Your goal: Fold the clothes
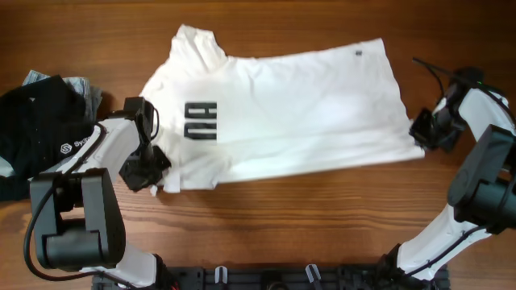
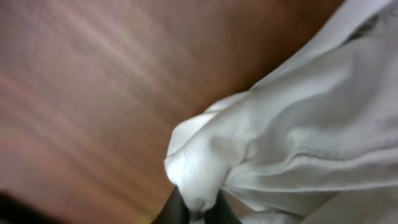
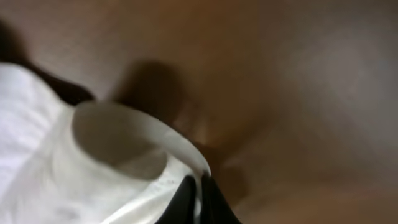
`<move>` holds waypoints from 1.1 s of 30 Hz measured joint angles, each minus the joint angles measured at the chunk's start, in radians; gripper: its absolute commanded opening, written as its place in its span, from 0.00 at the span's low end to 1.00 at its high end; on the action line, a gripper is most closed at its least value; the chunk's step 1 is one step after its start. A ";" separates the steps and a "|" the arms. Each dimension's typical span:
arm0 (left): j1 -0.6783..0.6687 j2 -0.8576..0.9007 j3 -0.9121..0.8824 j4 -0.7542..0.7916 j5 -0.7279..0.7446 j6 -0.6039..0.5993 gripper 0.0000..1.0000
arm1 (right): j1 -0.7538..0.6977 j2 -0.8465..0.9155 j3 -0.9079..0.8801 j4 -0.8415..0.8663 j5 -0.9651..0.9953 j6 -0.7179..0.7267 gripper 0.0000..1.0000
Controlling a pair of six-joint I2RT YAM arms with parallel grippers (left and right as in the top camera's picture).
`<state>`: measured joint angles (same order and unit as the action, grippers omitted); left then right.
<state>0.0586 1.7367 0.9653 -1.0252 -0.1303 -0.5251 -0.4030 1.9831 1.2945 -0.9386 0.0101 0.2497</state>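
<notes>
Here the white T-shirt [image 1: 306, 105] lies spread flat mid-table [image 1: 290, 225], the left gripper [image 1: 147, 171], its arm bent in from the near left, pinched tight on the shirt's near-left corner, and the right gripper [image 1: 426, 133], arm arched in from the near right, clamped on its right edge.

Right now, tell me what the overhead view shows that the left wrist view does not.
Overhead only: the whole large white short-sleeved T-shirt, its black block lettering, a black logo garment, the right gripper. Left wrist only: close-up of the left gripper pinching bunched fabric. Both: the T-shirt, the brown wooden table.
</notes>
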 measured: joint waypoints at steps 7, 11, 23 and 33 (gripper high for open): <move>0.000 -0.023 -0.002 -0.101 0.000 -0.004 0.19 | -0.021 -0.032 -0.011 -0.098 0.077 0.069 0.19; 0.003 -0.158 0.021 -0.093 -0.063 -0.005 0.61 | -0.035 -0.128 0.022 -0.084 0.135 0.080 0.73; -0.047 -0.170 0.180 0.592 0.130 0.254 0.81 | -0.021 -0.255 0.045 -0.002 -0.164 -0.081 0.77; -0.098 0.398 0.520 0.818 0.211 0.339 0.80 | 0.035 -0.255 0.045 -0.003 -0.212 -0.099 0.79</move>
<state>-0.0395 2.1349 1.4857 -0.2073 0.0803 -0.1864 -0.3676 1.7279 1.3396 -0.9421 -0.2024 0.1509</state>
